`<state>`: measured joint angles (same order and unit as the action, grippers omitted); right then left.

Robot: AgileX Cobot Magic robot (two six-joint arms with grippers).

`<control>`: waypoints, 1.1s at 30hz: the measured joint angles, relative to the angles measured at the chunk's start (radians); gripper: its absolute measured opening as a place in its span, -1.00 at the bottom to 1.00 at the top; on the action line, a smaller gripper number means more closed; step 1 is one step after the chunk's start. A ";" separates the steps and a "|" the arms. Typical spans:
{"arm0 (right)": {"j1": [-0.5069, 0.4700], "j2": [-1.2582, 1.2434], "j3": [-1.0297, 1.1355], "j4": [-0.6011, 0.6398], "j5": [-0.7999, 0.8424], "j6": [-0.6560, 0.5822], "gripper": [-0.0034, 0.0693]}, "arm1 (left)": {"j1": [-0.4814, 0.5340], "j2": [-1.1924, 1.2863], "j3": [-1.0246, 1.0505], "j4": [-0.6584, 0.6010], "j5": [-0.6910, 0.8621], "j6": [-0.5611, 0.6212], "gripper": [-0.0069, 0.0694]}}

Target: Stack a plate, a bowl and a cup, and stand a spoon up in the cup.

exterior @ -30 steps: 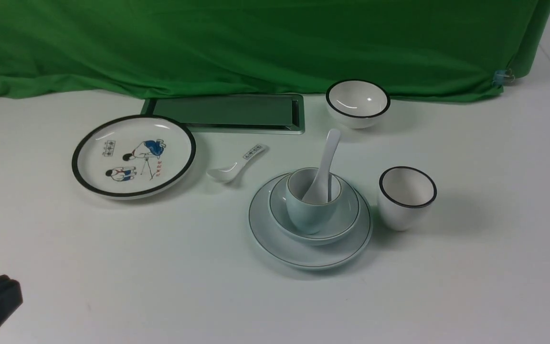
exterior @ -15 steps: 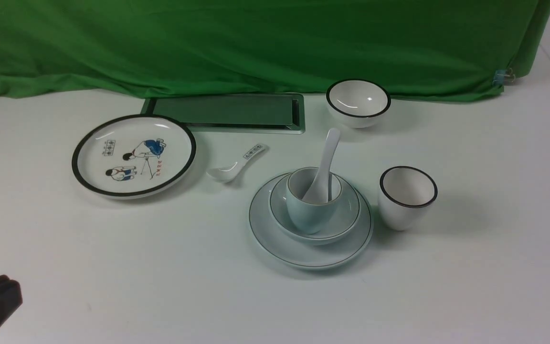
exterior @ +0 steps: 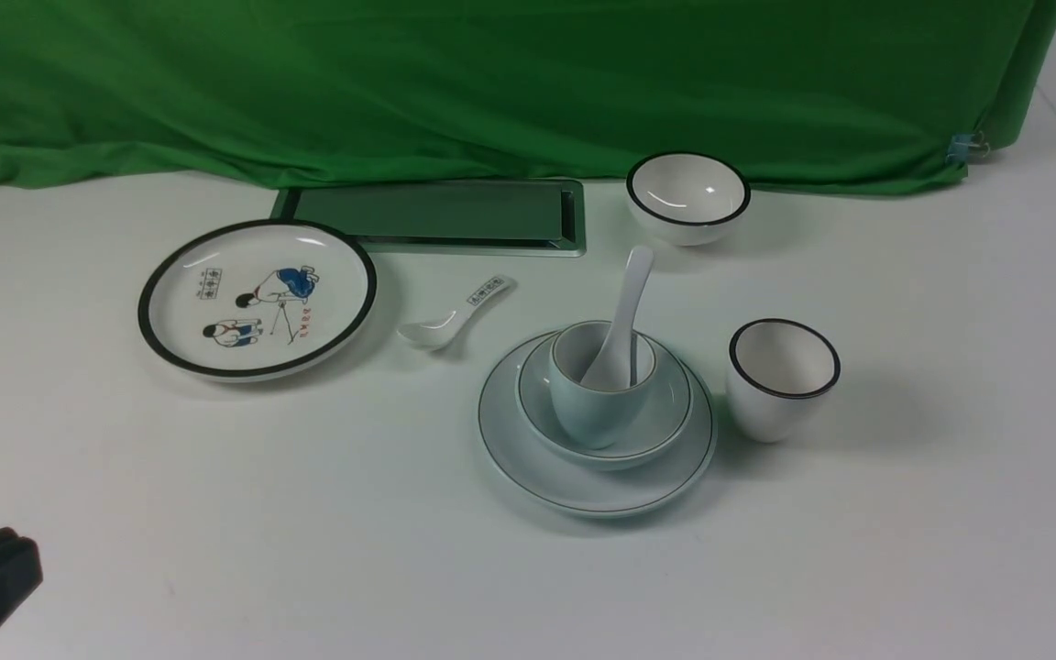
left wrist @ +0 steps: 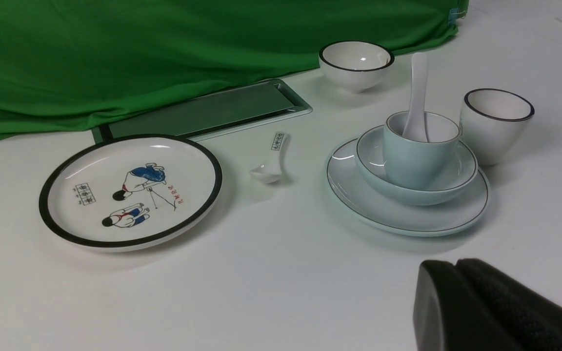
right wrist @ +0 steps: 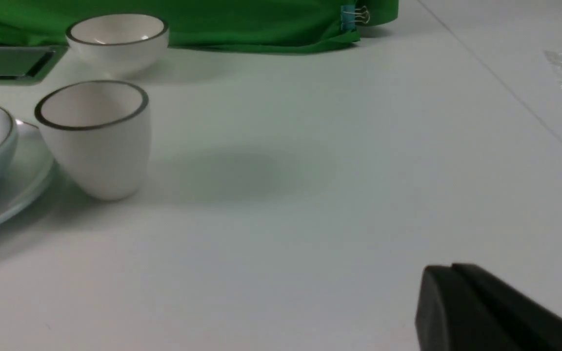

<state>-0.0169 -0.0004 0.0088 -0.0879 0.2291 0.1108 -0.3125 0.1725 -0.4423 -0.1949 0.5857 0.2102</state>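
"How about left claw [left wrist: 454, 263] and right claw [right wrist: 451, 267]?"

"Both shut tight, with nothing in their grip."

"And the plate [exterior: 528, 472]?"

"Just below and right of centre in the front view, under the bowl [exterior: 665, 431]. Inside that, the cup [exterior: 597, 412], with the spoon [exterior: 629, 298] leaning in it, handle up."

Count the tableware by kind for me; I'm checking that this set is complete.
Plates: 2 (plain plate, black-rimmed plate)
Bowls: 2 (wide bowl, deep bowl)
Cups: 2 (pale cup, black-rimmed cup)
Spoons: 2 (plain spoon, patterned spoon)
Total: 8
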 joint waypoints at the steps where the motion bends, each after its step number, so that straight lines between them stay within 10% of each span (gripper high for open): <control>1: 0.002 0.000 0.000 0.001 0.000 -0.013 -0.88 | 0.000 0.000 0.000 0.000 0.000 0.000 -0.90; 33: 0.014 0.000 0.000 0.005 -0.004 -0.029 -0.76 | 0.000 0.000 0.001 0.011 -0.001 0.007 -0.90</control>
<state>-0.0034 -0.0004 0.0088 -0.0826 0.2250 0.0814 -0.3125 0.1725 -0.4414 -0.1839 0.5847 0.2177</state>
